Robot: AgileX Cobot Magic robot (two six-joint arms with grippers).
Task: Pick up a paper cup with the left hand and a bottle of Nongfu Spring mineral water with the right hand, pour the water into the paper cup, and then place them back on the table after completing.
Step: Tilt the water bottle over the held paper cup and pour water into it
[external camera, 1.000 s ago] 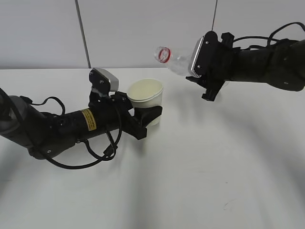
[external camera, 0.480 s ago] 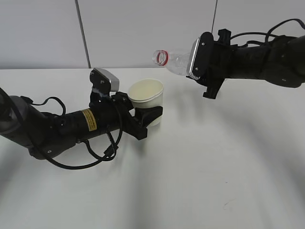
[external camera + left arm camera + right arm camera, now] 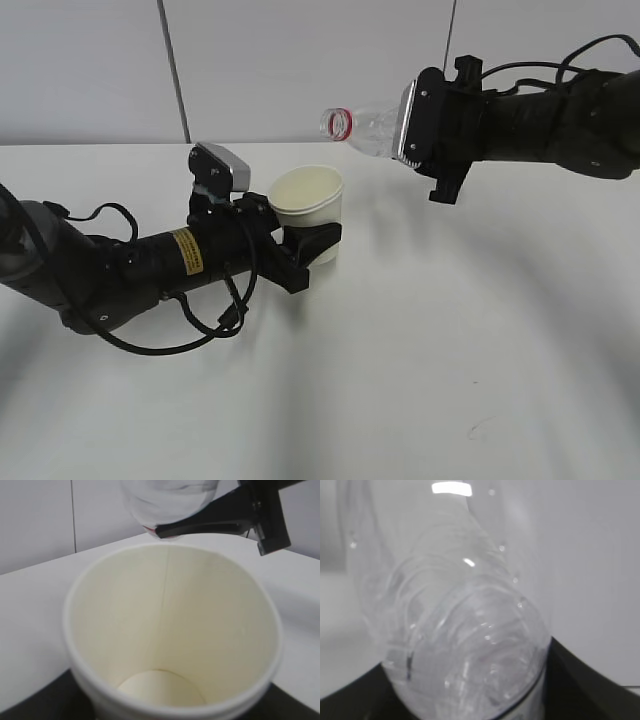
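Observation:
My left hand, the arm with the yellow sticker, has its gripper (image 3: 305,240) shut on a white paper cup (image 3: 306,212), held upright just above the white table (image 3: 420,340). The left wrist view looks into the cup (image 3: 170,630); I see no liquid in it. My right hand's gripper (image 3: 425,125) is shut on a clear bottle (image 3: 370,128), held nearly level in the air, its open red-ringed mouth (image 3: 336,122) pointing left, above and right of the cup. The bottle fills the right wrist view (image 3: 465,645). No stream of water shows.
A grey wall (image 3: 300,60) with a vertical seam stands behind the table. Black cables (image 3: 215,320) loop beside the left arm. In the left wrist view the bottle's mouth (image 3: 167,505) and the right gripper's finger (image 3: 225,522) hang above the cup's far rim.
The right gripper has turned the bottle from a slight mouth-up tilt towards level, at about the same height. The left arm and cup have not moved.

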